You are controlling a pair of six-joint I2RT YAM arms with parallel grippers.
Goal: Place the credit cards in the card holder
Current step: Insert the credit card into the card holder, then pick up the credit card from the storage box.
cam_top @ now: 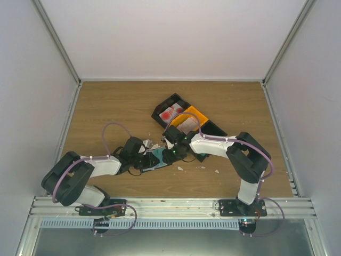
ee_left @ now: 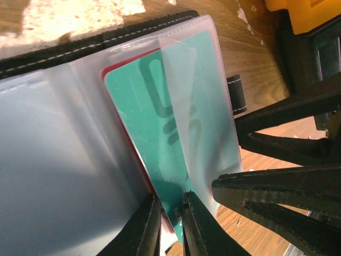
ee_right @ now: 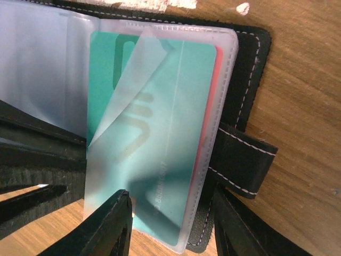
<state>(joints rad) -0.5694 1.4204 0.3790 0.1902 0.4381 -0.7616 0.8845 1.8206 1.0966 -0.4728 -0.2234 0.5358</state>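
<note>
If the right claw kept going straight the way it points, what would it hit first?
Probably the clear sleeve holding the teal card in the open wallet: its near edge lies inside the open right claw. How high the claw sits above it is unclear.

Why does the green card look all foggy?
Left wrist: the teal card looks milky where a clear plastic sleeve covers it; the close fingers are soft. Right wrist: same haze, plus a dark shadow low on the card. Top external: things too small for detail.
</note>
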